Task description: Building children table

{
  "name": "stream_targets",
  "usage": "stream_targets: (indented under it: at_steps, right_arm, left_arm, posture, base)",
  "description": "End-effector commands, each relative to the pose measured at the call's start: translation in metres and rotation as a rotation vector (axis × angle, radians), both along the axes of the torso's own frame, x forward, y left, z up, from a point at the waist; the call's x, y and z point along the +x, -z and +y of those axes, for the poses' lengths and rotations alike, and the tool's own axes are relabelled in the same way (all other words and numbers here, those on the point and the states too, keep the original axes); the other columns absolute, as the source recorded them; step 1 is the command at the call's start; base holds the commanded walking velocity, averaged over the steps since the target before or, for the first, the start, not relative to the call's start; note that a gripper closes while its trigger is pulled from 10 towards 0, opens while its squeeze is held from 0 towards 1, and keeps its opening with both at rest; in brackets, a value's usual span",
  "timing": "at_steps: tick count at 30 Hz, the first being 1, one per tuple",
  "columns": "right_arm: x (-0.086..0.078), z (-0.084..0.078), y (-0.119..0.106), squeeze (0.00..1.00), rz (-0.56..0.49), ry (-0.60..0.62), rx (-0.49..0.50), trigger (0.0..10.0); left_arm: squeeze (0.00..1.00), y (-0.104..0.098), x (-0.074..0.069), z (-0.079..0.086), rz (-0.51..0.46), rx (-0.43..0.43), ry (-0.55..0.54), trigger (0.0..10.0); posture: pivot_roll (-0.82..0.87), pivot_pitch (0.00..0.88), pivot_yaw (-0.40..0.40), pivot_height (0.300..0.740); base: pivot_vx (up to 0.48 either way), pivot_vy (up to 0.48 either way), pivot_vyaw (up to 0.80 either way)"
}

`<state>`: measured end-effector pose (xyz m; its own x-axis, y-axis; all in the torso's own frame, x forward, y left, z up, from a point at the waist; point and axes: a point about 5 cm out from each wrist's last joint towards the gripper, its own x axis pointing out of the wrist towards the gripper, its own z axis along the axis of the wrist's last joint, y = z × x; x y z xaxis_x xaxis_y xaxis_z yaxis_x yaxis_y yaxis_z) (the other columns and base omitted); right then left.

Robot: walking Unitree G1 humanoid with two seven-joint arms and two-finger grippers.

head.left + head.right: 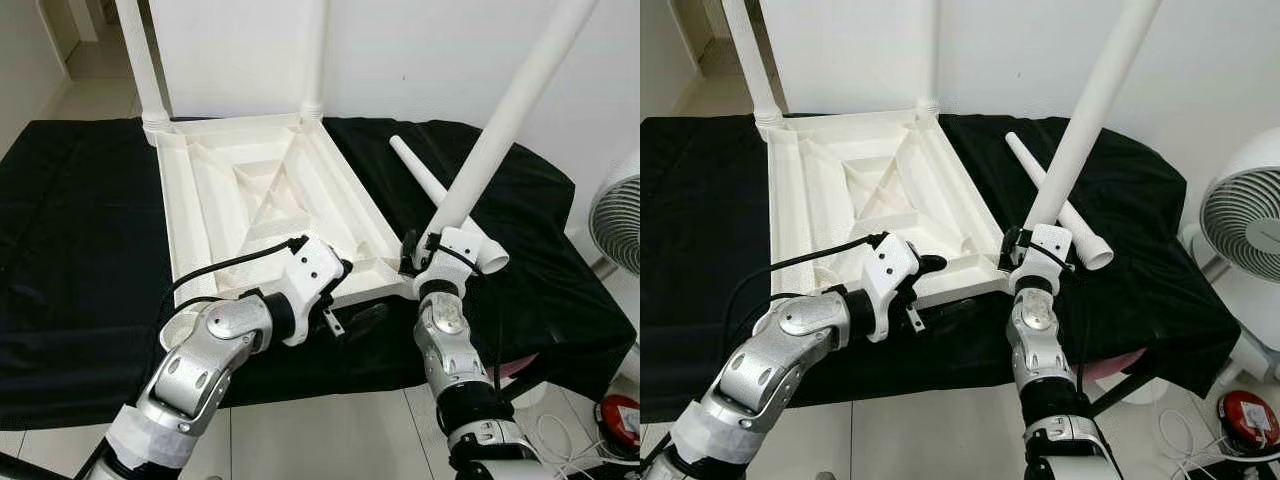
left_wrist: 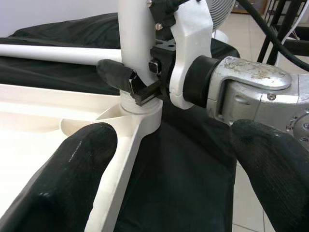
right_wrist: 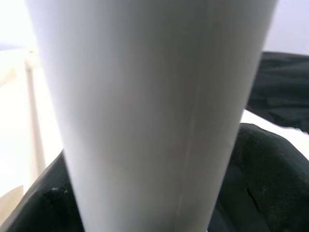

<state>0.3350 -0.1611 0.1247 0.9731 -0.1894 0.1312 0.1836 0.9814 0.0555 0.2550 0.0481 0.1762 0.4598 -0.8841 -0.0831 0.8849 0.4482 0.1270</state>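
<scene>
Left eye view: one white tabletop (image 1: 265,205) lies upside down on a black cloth (image 1: 70,240). Four white legs counted: two stand upright in the far corner sockets, left (image 1: 140,60) and right (image 1: 314,55); one loose leg (image 1: 420,177) lies on the cloth just right of the tabletop; one tilted leg (image 1: 510,115) stands at the near right corner. The right gripper (image 1: 425,255) is clamped round the base of the tilted leg. The left gripper (image 1: 345,290) sits at the tabletop's near edge. One fan (image 1: 615,220) stands at far right.

Right eye view: same count. A red object (image 1: 1248,420) lies on the floor at lower right.

Left wrist view: the left gripper's fingers (image 2: 72,174) are spread wide, one above the tabletop rim, the other apart over the cloth; nothing is grasped. The tilted leg's base sits in the corner socket (image 2: 140,108).

Right wrist view: the tilted leg is close against the camera, held between the dark fingers (image 3: 270,174).
</scene>
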Motion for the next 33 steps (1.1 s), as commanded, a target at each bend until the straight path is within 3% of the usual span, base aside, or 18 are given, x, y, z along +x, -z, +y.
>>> stream_targets:
  at_steps: [1,2,3,7,10,14,23,32,33]
  right_arm:
    - [-0.001,-0.003,-0.003,0.1,-0.026,-0.016,0.001,10.0]
    - [0.0,-0.004,-0.005,0.1,-0.035,-0.048,0.0,10.0]
    - [0.0,-0.005,-0.005,0.0,-0.035,-0.107,0.003,10.0]
    - [0.0,-0.006,-0.006,0.0,-0.036,-0.163,-0.021,10.0]
    - [-0.002,-0.015,-0.01,0.0,-0.036,-0.339,-0.107,10.0]
    - [-0.002,-0.016,-0.01,0.0,-0.033,-0.389,-0.118,10.0]
    - [-0.001,-0.026,-0.013,0.0,0.05,-0.711,-0.25,10.0]
    - [0.004,-0.031,-0.017,0.0,0.078,-0.774,-0.287,9.8]
    - [0.006,-0.035,-0.017,0.0,0.098,-0.787,-0.297,8.1]
  left_arm:
    - [0.0,0.001,0.001,-0.001,-0.007,0.005,-0.01,10.0]
    - [0.0,0.001,0.001,-0.002,-0.007,0.004,-0.008,10.0]
    - [0.0,0.001,0.001,-0.003,-0.006,0.003,-0.006,10.0]
    - [0.0,0.002,0.001,-0.005,-0.005,0.003,-0.005,10.0]
    - [0.0,0.008,0.001,-0.013,0.011,0.006,-0.004,10.0]
    - [0.0,0.01,0.001,-0.015,0.019,0.005,-0.005,10.0]
    - [0.0,0.01,0.006,-0.022,0.002,0.002,-0.059,10.0]
    - [0.0,0.01,0.009,-0.016,-0.004,0.011,-0.081,10.0]
    - [0.0,0.009,0.011,-0.014,-0.009,0.012,-0.088,10.0]
  posture:
    - [-0.06,0.0,-0.046,0.74]
    - [-0.06,0.0,-0.046,0.74]
    - [-0.06,0.0,-0.046,0.74]
    - [-0.07,0.0,-0.046,0.74]
    - [-0.07,0.0,-0.046,0.74]
    - [-0.07,0.0,-0.046,0.74]
    - [-0.07,0.0,-0.045,0.74]
    - [-0.06,0.0,-0.046,0.74]
    - [-0.06,0.0,-0.046,0.74]
  base:
    - [0.0,0.0,0.0]
    - [0.0,0.0,0.0]
    - [0.0,0.0,0.0]
    - [0.0,0.0,0.0]
    - [0.0,0.0,0.0]
    - [0.0,0.0,0.0]
    - [0.0,0.0,0.0]
    - [0.0,0.0,0.0]
    - [0.0,0.0,0.0]
